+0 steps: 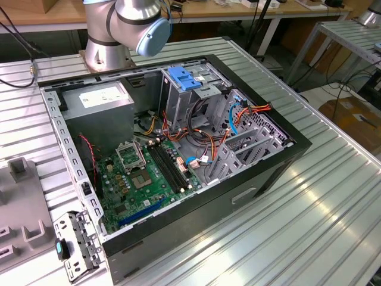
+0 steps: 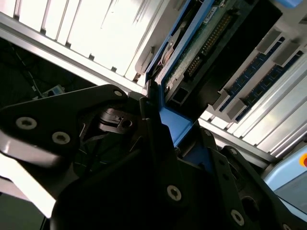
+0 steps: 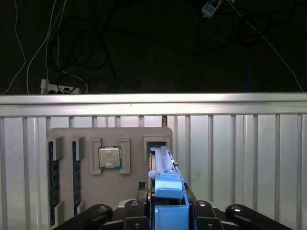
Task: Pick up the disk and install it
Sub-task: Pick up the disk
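The disk (image 3: 163, 165) stands on edge in a slot of a grey holder tray (image 3: 110, 136), its blue plastic side rail facing the first wrist camera. In the second wrist view the disk (image 2: 192, 52) shows its circuit-board side and connector. My gripper (image 3: 168, 203) sits at the disk's near end, one black finger on each side of the blue rail. In the second wrist view the gripper (image 2: 177, 129) looks shut on the disk, a thin finger (image 2: 152, 115) lying flat against its face.
The tray also holds a processor chip (image 3: 109, 157) and memory sticks (image 3: 53, 182). In the exterior view the open computer case (image 1: 286, 152) lies on the ribbed metal table, with a drive cage and blue latch (image 1: 184, 80), a power supply (image 1: 98, 101) and the arm's base (image 1: 113, 30).
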